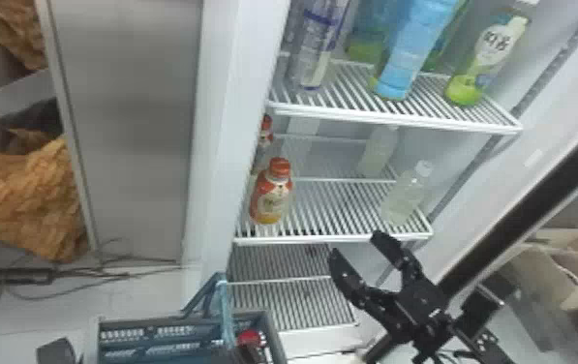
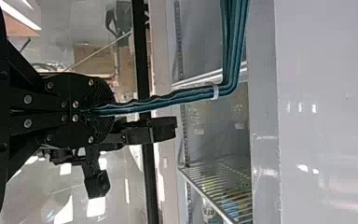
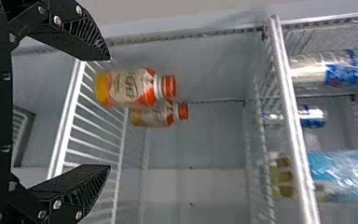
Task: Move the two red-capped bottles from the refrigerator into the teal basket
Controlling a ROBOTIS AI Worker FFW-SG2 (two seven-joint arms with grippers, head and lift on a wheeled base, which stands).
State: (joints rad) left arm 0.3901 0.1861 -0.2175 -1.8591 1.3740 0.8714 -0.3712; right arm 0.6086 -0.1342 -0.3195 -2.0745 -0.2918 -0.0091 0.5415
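On a wire shelf (image 1: 331, 239) of the refrigerator (image 1: 220, 145) stand both bottles: the nearer red-capped bottle (image 1: 273, 196) near the front edge, the farther red-capped bottle (image 1: 265, 131) behind. The left gripper (image 2: 95, 110) is closed on the handle (image 2: 158, 102) of the teal basket (image 1: 275, 336), probably so the basket hangs steady, low before the shelves, for a short carry. The right gripper (image 1: 356, 244) is wide and empty, apart from both bottles, likely spread to take the nearer one around its body. Each bottle points cap up, its long axis upright.
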